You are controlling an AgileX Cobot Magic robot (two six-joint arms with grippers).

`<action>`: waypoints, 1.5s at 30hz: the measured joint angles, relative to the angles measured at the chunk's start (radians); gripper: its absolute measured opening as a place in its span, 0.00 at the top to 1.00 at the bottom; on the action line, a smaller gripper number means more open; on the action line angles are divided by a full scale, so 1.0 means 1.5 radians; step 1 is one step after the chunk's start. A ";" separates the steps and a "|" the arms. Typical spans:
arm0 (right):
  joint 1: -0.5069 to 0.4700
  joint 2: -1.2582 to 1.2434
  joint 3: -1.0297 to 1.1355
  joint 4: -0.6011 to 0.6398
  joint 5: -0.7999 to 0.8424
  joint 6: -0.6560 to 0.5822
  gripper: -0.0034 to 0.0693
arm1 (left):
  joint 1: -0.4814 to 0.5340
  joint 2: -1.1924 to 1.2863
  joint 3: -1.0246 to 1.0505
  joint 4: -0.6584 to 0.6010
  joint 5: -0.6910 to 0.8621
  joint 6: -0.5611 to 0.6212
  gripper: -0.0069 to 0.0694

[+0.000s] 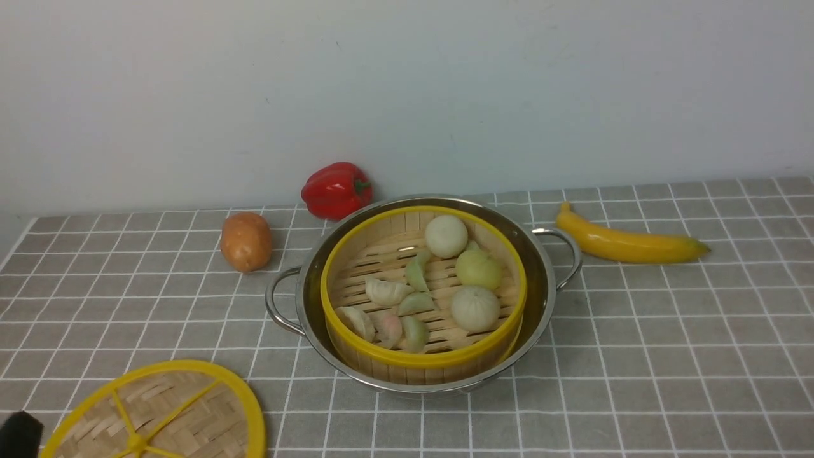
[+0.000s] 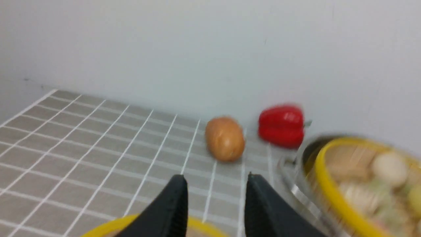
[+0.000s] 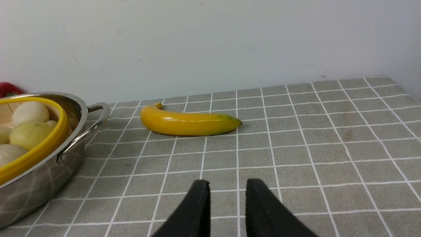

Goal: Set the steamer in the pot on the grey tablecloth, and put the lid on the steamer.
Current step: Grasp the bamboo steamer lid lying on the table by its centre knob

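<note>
The steamer (image 1: 423, 289), a bamboo basket with yellow rims holding buns and dumplings, sits inside the shiny steel pot (image 1: 305, 286) on the grey tablecloth (image 1: 636, 331). The lid (image 1: 165, 413), a woven disc with yellow rim and spokes, lies at the front left, cut off by the frame edge. My left gripper (image 2: 215, 179) is open and empty, with the lid's yellow rim (image 2: 200, 227) just below its fingertips; a black part of it shows beside the lid in the front view (image 1: 19, 432). My right gripper (image 3: 227, 184) is open and empty above bare cloth, right of the pot (image 3: 49, 171).
A potato (image 1: 246, 241) and a red bell pepper (image 1: 335, 189) lie behind and left of the pot. A banana (image 1: 626, 243) lies to its right near the back. A pale wall stands behind the cloth.
</note>
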 joint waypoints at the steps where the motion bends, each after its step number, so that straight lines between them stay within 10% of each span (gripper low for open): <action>1: 0.000 0.000 0.000 0.000 0.000 0.000 0.70 | 0.000 0.000 0.000 -0.035 -0.030 -0.016 0.59; 7: 0.000 0.000 0.000 0.000 0.000 0.004 0.68 | 0.000 0.000 -0.062 -0.101 0.022 -0.027 0.59; 19: 0.000 0.000 0.000 0.000 0.000 0.016 0.63 | 0.000 0.372 -0.475 0.154 0.725 0.066 0.59; 31: 0.000 0.000 0.000 0.000 0.000 0.016 0.62 | 0.000 0.821 -0.503 0.199 0.554 0.328 0.59; 45: 0.000 0.000 0.000 0.000 0.000 0.017 0.62 | 0.000 1.021 -0.546 0.125 0.515 0.320 0.59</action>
